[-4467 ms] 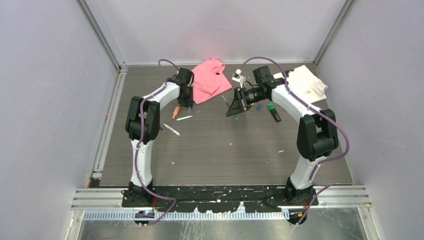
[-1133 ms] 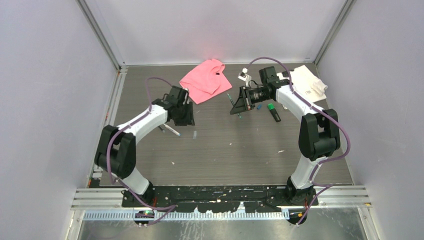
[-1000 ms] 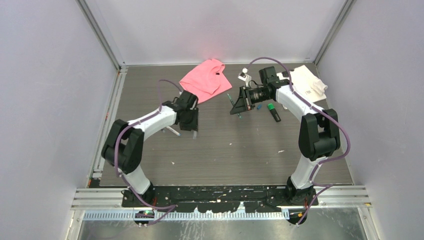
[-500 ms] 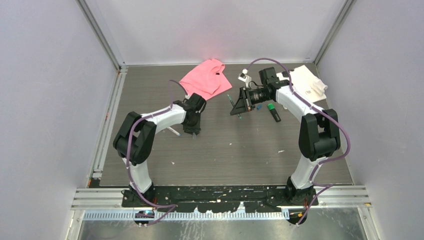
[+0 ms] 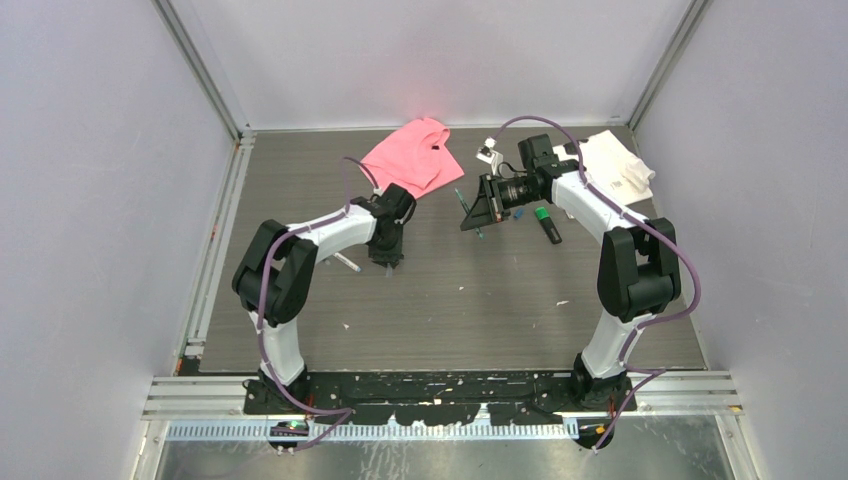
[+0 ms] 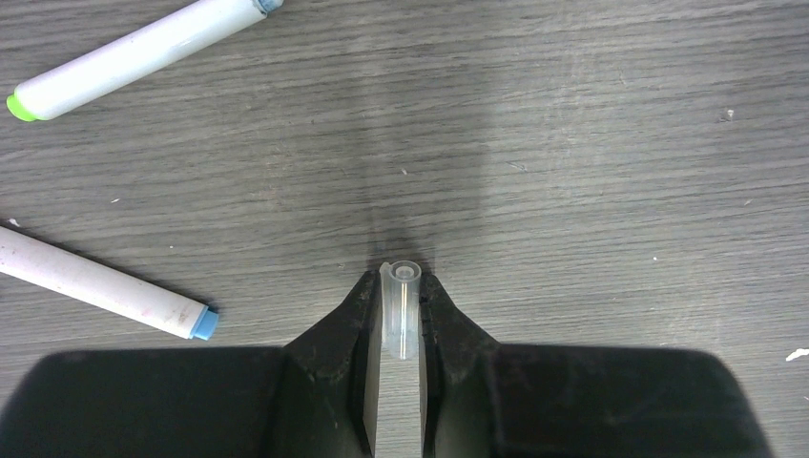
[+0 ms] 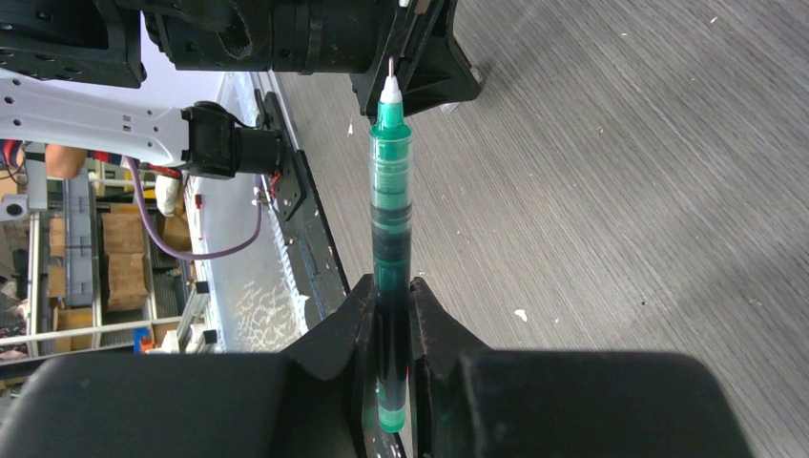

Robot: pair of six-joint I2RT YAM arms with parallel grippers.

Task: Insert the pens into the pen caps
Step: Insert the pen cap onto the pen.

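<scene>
Reaching in over the worktop (image 5: 460,310), the left arm (image 5: 325,228) in the overhead view has its wrist turned down at the boards on the near side of the pink cloth (image 5: 410,160). The right arm (image 5: 590,205) holds its wrist off to the right and a little farther back, apart from the left one. From the left wrist, a clear cap (image 6: 402,310) lies flat on the worktop between the left jaws, which stand narrow against its two sides and look to be gripping it. The cap's long axis runs along the jaws, with its open mouth pointing away from the camera. A green-ended white pen (image 6: 134,55) and a blue-ended white pen (image 6: 95,291) lie to the left, untouched. From the right wrist, the right jaws are clamped on a green pen (image 7: 390,239), its bare tip pointing straight ahead toward the left arm. As I judge it, the cap must be lifted and its mouth turned to face that tip, with both axes on one line.
</scene>
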